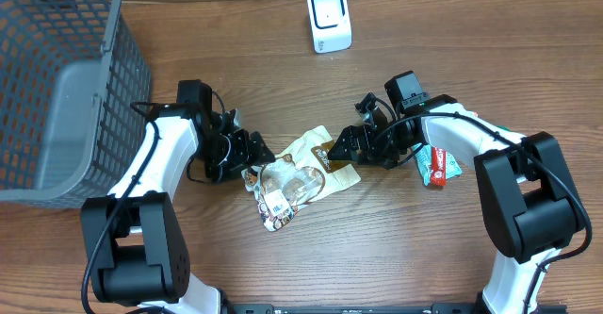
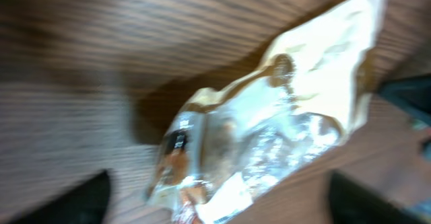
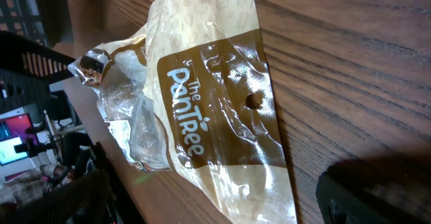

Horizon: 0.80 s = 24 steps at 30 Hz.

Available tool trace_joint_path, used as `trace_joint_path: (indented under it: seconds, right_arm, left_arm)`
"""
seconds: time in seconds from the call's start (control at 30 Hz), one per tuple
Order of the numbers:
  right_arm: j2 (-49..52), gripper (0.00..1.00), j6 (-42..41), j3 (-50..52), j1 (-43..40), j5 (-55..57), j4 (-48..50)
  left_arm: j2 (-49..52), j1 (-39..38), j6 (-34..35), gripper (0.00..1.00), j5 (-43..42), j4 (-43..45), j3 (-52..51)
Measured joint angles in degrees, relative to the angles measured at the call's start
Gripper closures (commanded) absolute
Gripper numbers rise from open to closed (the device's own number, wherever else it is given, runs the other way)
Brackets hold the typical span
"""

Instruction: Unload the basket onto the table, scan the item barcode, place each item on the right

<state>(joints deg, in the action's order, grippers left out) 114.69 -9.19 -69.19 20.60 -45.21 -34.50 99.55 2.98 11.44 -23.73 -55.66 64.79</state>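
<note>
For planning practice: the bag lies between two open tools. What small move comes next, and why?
Probably move the left tool to the bag and close on it: it lies unheld on the table, its end near that tool's open fingers, away from the scanner.

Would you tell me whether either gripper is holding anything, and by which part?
Nothing is held. The snack bag lies on the table between the left gripper and the right gripper, both with jaws open.
</note>
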Motion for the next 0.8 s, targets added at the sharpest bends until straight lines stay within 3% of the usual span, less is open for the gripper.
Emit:
trace_joint_path:
  seconds: [0.27,0.5,0.67,0.8]
  right_arm:
    - [0.0,0.00,0.1,0.0,0.0,0.5,0.2]
    - [0.0,0.00,0.2,0.0,0.0,0.5,0.2]
    - [0.0,0.00,0.2,0.0,0.0,0.5,0.2]
    - [0.0,0.00,0.2,0.0,0.0,0.5,0.2]
  left_arm:
    - [0.0,-0.4,3.4,0.00,6.1,-4.8,0.0]
    - [0.0,-1.6,7.2,0.02,5.7,3.8,-6.1]
    - [-0.6,-2.6,9.8,0.10,2.4,11.2,-10.1]
    - [-0.8,-3.1,11.9,0.26,0.6,13.1,-11.1]
